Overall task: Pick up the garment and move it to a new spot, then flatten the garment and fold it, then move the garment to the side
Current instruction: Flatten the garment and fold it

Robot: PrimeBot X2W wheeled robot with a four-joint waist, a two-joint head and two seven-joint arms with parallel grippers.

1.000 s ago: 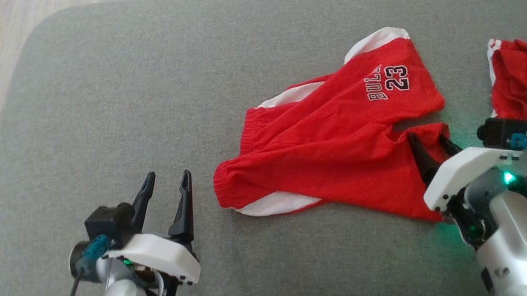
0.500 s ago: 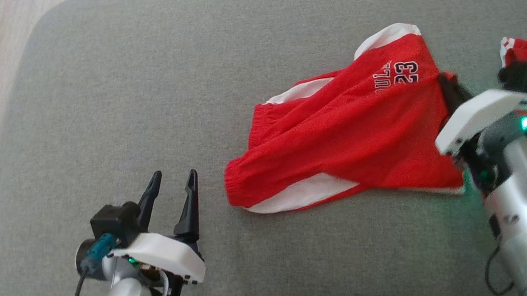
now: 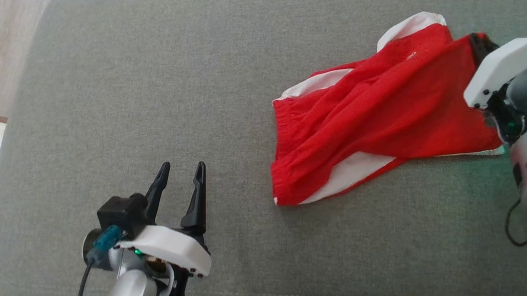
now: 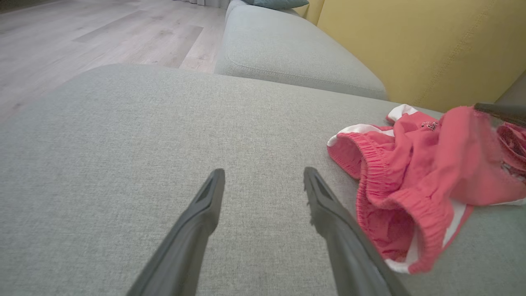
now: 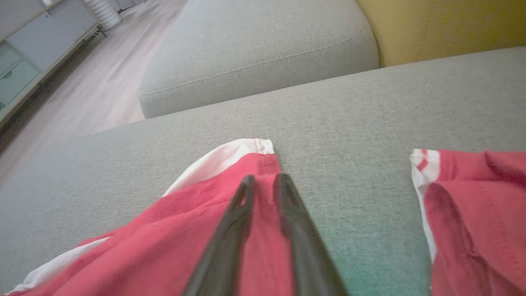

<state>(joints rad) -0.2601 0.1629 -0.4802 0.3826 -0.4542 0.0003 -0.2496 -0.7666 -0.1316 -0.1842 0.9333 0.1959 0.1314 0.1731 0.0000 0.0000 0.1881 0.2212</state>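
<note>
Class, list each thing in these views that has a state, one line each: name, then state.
red shorts: rumpled, being folded over, one edge pinched, the rest lying on the grey cushion.
right tool: shut on the red shorts.
left tool: open, empty.
second red garment: roughly folded, lying on the cushion.

light: soft daylight | blur: right wrist view | edges: wide-angle distortion

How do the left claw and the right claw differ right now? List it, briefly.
The left claw stands open; the right claw is shut. The left claw holds nothing, over bare grey sofa cushion; the right claw pinches the red shorts near a hem. Both have two long dark fingers.
</note>
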